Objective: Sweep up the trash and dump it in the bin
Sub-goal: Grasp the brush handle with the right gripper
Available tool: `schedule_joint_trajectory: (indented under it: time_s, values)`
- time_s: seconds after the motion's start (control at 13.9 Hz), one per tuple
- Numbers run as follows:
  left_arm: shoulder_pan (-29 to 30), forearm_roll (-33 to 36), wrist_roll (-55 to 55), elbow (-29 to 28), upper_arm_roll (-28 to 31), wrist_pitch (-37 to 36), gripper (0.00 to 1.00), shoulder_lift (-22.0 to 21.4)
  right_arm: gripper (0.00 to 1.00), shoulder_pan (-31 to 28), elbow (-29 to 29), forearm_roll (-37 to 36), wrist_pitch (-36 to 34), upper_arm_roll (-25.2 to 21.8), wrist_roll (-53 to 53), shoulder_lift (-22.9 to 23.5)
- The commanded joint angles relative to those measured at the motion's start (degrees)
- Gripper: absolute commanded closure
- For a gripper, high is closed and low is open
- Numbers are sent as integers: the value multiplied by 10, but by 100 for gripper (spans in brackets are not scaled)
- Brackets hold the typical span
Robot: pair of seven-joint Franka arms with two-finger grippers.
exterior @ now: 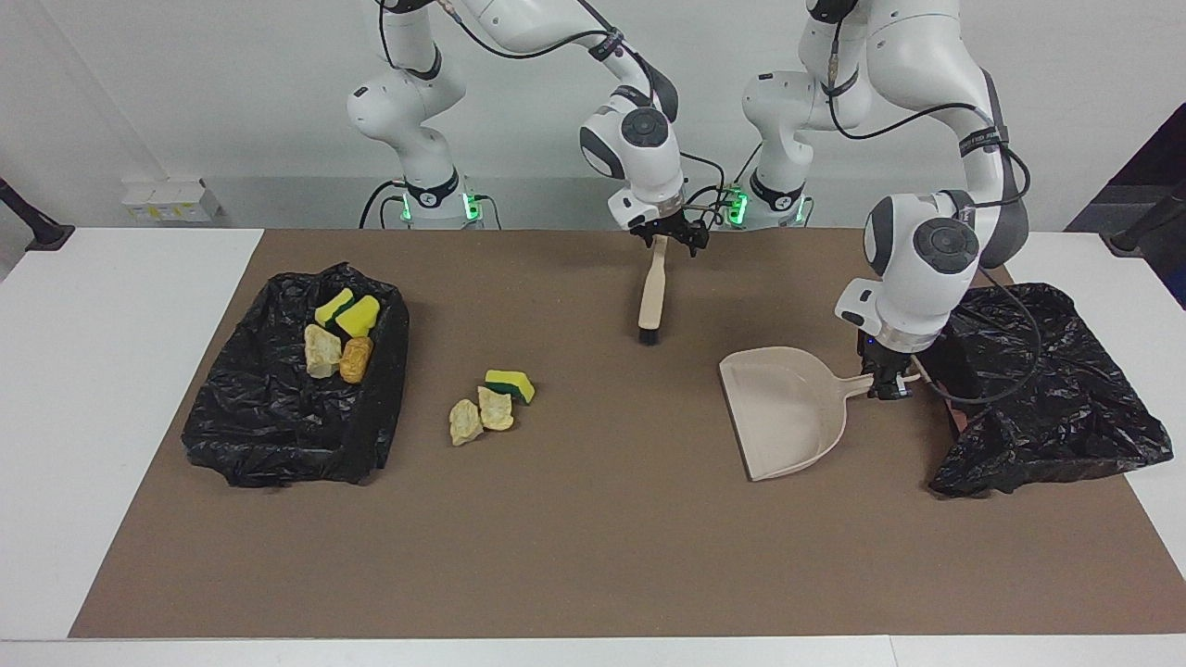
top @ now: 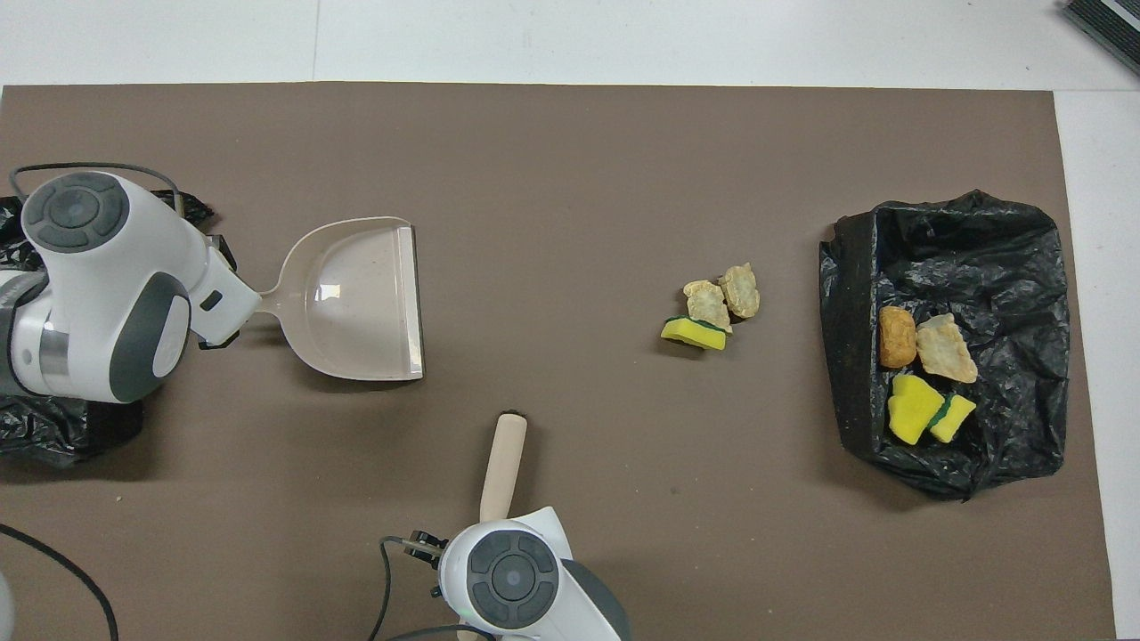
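The trash that lies loose is a small pile [exterior: 491,406] [top: 711,307] of two tan chunks and a yellow-green sponge piece on the brown mat. More scraps [exterior: 338,335] [top: 922,374] lie in the black-bagged bin [exterior: 269,417] [top: 971,249] at the right arm's end. My left gripper [exterior: 886,383] is shut on the handle of the beige dustpan [exterior: 788,408] [top: 361,298], which sits low at the mat with its mouth toward the pile. My right gripper [exterior: 669,239] is open, its fingers straddling the handle end of the brush [exterior: 652,296] [top: 503,458].
A second black bag [exterior: 1047,398] [top: 44,427] lies at the left arm's end, close beside the left wrist. The brush lies near the robots' edge, bristles pointing away from them. Bare mat [exterior: 593,537] separates dustpan and pile.
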Motion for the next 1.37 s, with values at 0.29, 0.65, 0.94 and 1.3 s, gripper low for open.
schedule_joint_trajectory:
  time_s: [0.29,0.65,0.94,1.3]
  values:
    - [-12,10,3,-25,4,17,100,-23,0,-5,-13,-33,-41,-1,17,-29]
    - [-12,10,4,-29,4,9,100,-26,27,-3,-40,-32,-11,1,19,-36]
    - [-12,10,1,-28,4,9,100,-25,100,1,-34,-32,-15,1,32,-34]
    - [-18,10,-36,-26,-2,-15,100,-27,100,-26,12,-48,-137,-5,1,-61]
